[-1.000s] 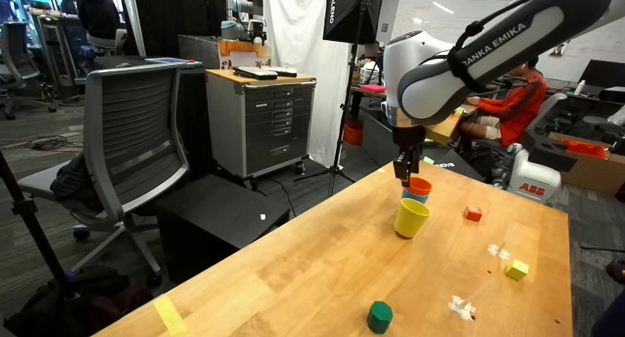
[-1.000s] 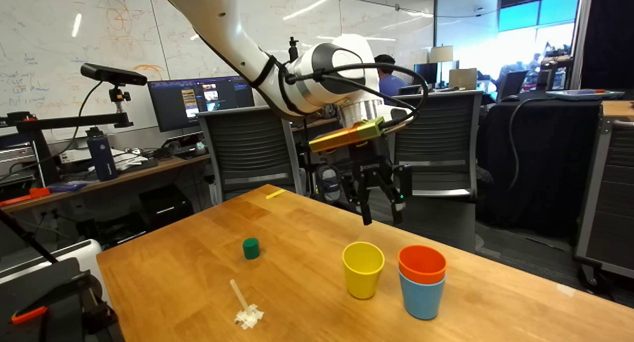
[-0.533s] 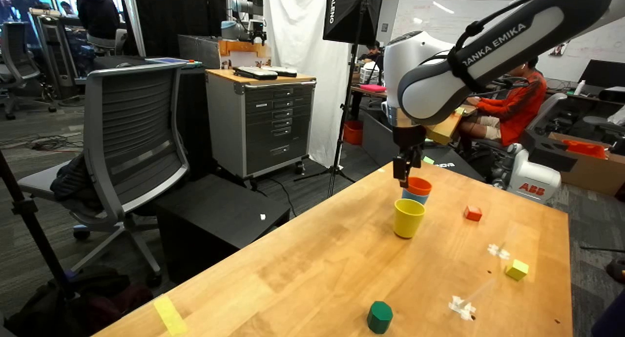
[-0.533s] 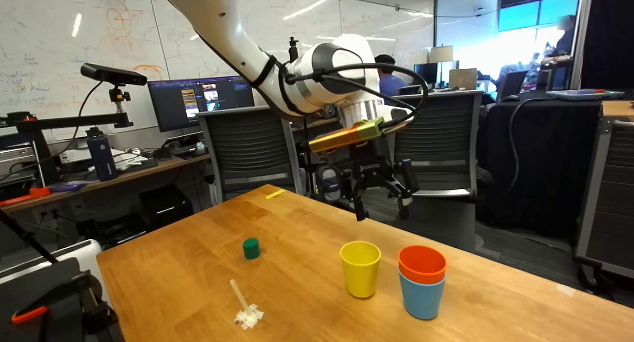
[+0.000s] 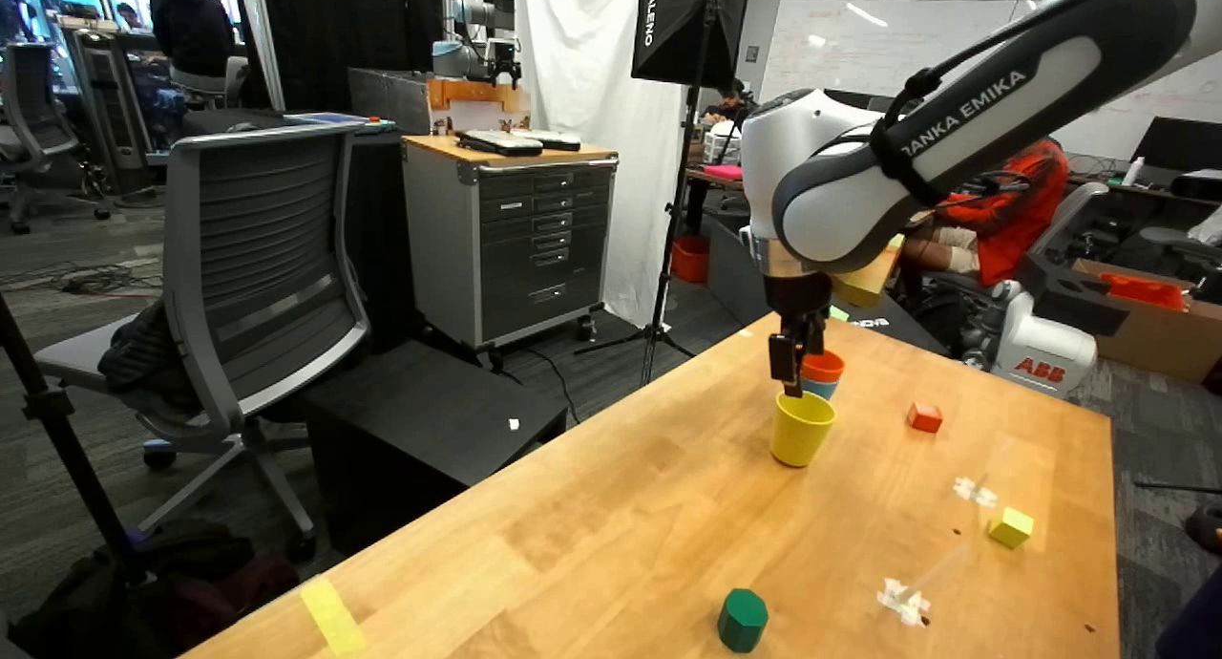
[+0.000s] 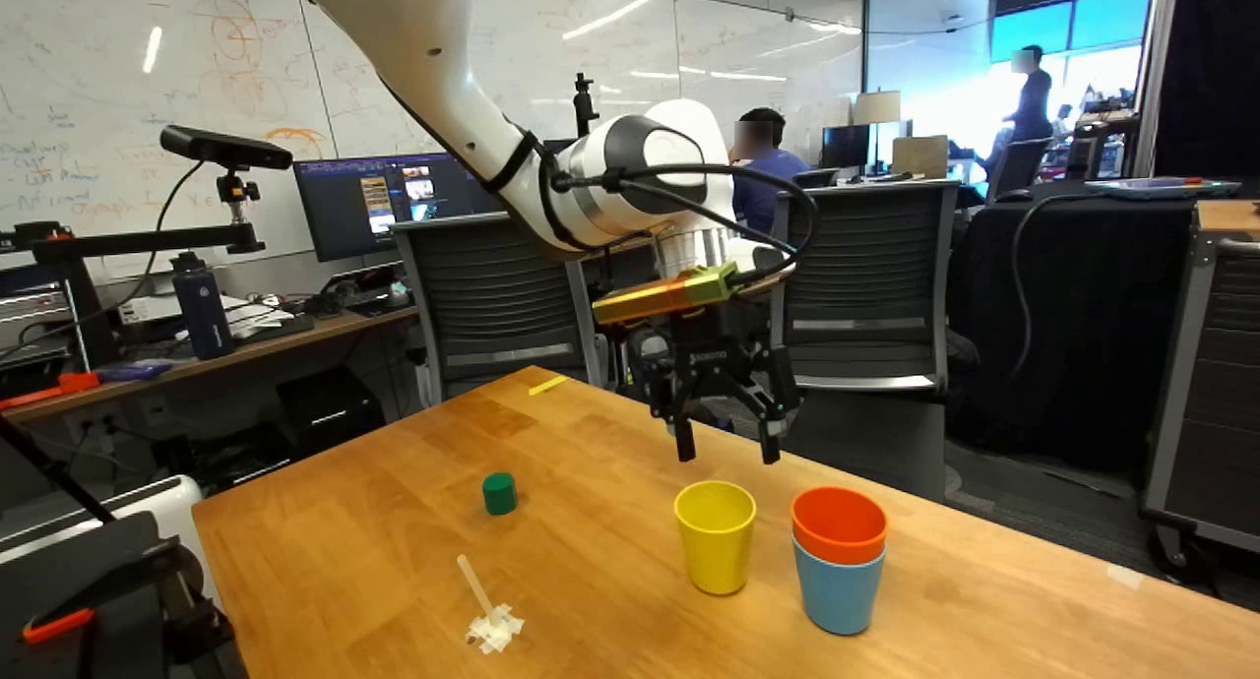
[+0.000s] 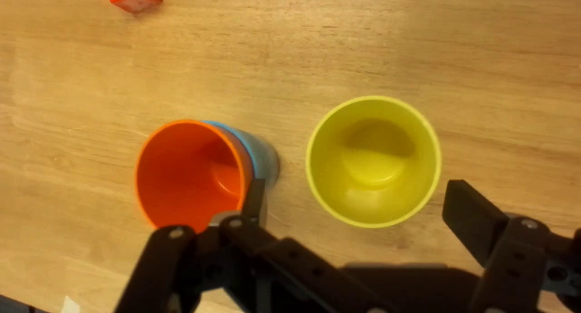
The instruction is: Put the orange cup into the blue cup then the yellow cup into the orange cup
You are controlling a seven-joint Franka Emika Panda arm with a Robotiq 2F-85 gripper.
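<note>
The orange cup (image 6: 839, 526) sits inside the blue cup (image 6: 837, 592), its upper part standing above the blue rim. Both also show in the wrist view, the orange cup (image 7: 181, 177) covering much of the blue cup (image 7: 265, 156). The yellow cup (image 6: 717, 551) stands upright on the table beside them, a small gap apart; it is empty in the wrist view (image 7: 372, 163). My gripper (image 6: 728, 455) is open and empty, above the yellow cup's rim. In the wrist view its fingertips (image 7: 355, 186) lie either side of the yellow cup; the left one overlaps the orange cup's edge.
A red block (image 5: 925, 416) and a yellow block (image 5: 1010, 527) lie on the wooden table. A green cylinder (image 5: 742, 621) stands farther along. A taped stick (image 6: 476, 586) rises from the table. The table's edge runs close behind the cups in an exterior view.
The gripper's fingers have spread wider, then the gripper has moved lower and toward the yellow cup. The yellow cup has rocked from a slight tilt to upright. The nested cups have stayed.
</note>
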